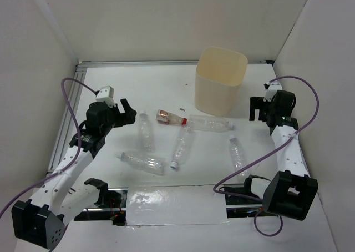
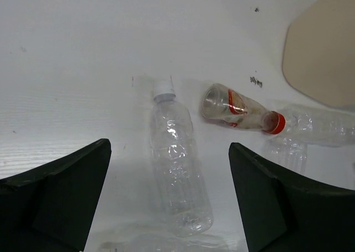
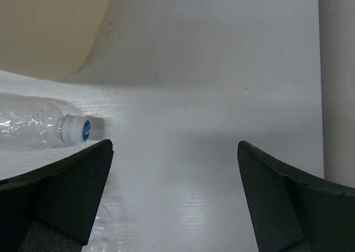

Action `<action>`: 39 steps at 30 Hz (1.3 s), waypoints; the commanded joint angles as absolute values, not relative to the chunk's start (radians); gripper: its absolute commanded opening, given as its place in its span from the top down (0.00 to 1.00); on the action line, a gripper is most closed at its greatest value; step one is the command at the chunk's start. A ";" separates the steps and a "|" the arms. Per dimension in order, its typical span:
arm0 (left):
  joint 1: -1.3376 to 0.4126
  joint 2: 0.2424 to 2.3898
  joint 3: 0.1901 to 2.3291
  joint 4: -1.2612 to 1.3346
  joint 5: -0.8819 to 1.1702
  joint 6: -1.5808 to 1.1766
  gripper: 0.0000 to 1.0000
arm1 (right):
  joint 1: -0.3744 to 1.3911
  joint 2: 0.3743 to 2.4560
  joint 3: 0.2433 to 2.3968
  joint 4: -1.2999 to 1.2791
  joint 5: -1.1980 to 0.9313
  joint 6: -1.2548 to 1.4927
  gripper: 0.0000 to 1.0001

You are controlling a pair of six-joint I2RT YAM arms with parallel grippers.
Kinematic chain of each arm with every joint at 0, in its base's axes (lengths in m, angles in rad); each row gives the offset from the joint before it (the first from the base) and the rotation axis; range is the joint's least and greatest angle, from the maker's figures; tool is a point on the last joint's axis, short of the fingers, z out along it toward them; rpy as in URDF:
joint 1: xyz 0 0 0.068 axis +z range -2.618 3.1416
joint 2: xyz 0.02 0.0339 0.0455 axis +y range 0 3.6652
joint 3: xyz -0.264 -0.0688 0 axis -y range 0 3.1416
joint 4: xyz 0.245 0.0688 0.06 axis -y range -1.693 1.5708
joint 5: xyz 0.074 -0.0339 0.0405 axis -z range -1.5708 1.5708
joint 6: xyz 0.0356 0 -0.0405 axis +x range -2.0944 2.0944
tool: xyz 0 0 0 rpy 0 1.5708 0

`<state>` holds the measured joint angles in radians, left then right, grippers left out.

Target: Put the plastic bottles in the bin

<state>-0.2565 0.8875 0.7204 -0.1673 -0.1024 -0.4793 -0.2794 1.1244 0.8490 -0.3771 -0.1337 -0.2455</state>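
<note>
Several clear plastic bottles lie on the white table: one (image 1: 145,132) just right of my left gripper, one (image 1: 143,162) at the near left, one (image 1: 181,147) in the middle, one (image 1: 210,123) in front of the bin, one (image 1: 237,152) at the right. A short red-capped bottle (image 1: 170,117) lies between them. The cream bin (image 1: 220,81) stands at the back, right of centre. My left gripper (image 1: 127,112) is open and empty above the table, with a white-capped bottle (image 2: 177,160) between its fingers in view. My right gripper (image 1: 255,109) is open and empty right of the bin.
White walls close in the table on the left, back and right. A metal rail (image 1: 65,121) runs along the left edge. The bin's wall (image 3: 50,30) and a blue-capped bottle (image 3: 39,127) show in the right wrist view.
</note>
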 commanded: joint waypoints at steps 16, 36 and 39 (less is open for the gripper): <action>-0.391 1.339 0.995 -0.198 -0.102 -0.446 0.27 | -0.290 1.104 0.838 -0.498 -0.449 -0.408 0.16; -0.545 1.657 1.132 -0.523 -0.373 -0.647 0.00 | -0.290 1.126 0.818 -0.488 -0.440 -0.426 0.06; -0.545 1.719 1.123 -0.523 -0.373 -0.676 0.03 | -0.290 1.160 0.830 -0.488 -0.453 -0.426 0.06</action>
<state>-0.5457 1.6604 1.1419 -0.4980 -0.3447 -0.6178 -0.2855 1.1297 0.8234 -0.4980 -0.4324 -0.4149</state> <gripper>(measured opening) 0.983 0.942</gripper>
